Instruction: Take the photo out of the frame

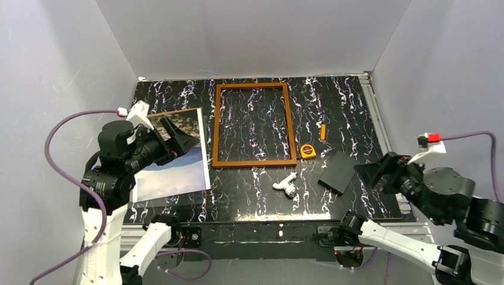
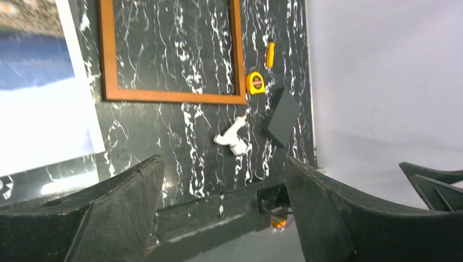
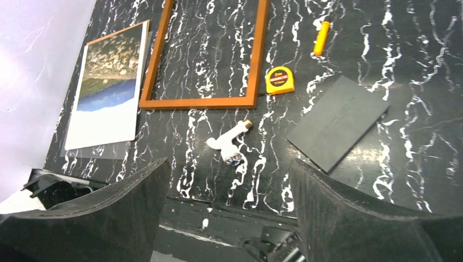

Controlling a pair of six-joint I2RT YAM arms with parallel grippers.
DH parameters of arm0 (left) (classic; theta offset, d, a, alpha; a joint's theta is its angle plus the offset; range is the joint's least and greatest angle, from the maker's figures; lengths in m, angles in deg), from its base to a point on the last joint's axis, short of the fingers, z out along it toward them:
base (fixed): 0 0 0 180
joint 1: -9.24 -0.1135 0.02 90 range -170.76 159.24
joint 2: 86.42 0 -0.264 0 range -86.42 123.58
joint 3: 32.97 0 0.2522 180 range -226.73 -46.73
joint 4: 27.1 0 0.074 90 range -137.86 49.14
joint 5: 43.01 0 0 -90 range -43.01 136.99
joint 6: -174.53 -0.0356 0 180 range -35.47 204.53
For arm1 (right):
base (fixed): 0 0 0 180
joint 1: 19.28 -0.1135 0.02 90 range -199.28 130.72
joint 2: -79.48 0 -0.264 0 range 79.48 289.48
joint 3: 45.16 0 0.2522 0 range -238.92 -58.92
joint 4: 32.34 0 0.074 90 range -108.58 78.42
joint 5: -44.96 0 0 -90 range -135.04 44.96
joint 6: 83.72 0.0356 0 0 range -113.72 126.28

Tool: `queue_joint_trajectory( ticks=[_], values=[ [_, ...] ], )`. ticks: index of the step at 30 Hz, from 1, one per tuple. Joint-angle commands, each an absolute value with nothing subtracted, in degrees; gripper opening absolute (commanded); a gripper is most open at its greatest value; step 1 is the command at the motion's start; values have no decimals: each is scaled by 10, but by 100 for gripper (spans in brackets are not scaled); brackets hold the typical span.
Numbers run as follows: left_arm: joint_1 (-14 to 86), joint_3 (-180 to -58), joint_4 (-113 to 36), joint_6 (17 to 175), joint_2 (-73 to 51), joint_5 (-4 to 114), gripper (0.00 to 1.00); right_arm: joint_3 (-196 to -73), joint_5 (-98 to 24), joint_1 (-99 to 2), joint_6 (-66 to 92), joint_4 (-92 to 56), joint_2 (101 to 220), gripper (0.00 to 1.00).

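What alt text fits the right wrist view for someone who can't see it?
The photo lies on the black marbled table, left of the empty wooden frame and apart from it. A yellow tape measure, a white fitting and a dark grey panel lie nearer; the right tool, open, fills the bottom.

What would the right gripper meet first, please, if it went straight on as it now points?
Probably the white fitting on the table, centred ahead of the right gripper; depth is unclear.
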State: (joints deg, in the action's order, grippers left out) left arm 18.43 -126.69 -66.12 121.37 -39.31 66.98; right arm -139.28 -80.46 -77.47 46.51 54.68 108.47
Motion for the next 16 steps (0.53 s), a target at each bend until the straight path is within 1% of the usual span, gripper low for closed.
queue_joint_trajectory(
  ticks=[1,8,12,14,16],
  values=[
    [187,-1278,-634,1200,-421,625,80,-1444,-842,-775,453,636,1076,87],
    [186,-1292,-608,1179,-469,588,83,-1457,-826,-775,405,555,1018,89],
    [186,-1306,-615,1166,-474,574,86,-1441,-810,-775,385,508,994,90],
    [186,-1311,-622,1164,-470,574,86,-1410,-806,-775,369,478,979,90],
    [186,-1310,-624,1167,-466,579,86,-1412,-831,-775,380,492,984,90]
  ],
)
